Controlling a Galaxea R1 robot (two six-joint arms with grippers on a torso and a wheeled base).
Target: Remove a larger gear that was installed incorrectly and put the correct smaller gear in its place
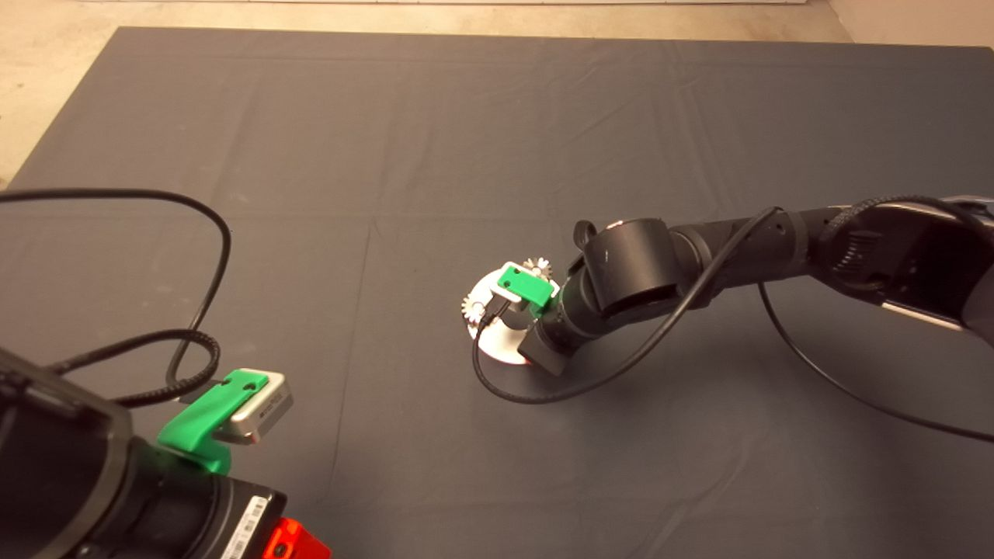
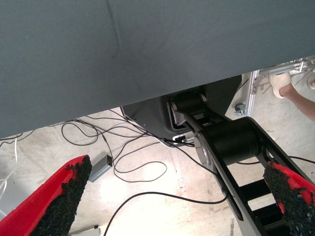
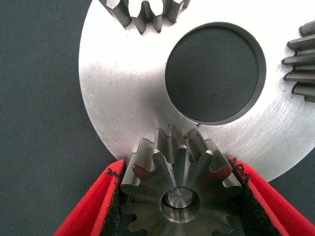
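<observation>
Your right claw (image 3: 179,196) is clamped around the larger gear (image 3: 179,189), seated at the round plate's (image 3: 123,108) rim. Removal's the step: lift it straight up. Left claw (image 2: 167,196) waits, spread wide and empty.

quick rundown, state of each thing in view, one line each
right hand: over the plate, fingers closed on a gear
gear: gripped between the pads, at the plate's edge
plate: flat on the mat, centre hole empty
two other gears: at the plate's rim, untouched
left hand: open, parked at the mat's near left, holding nothing
</observation>
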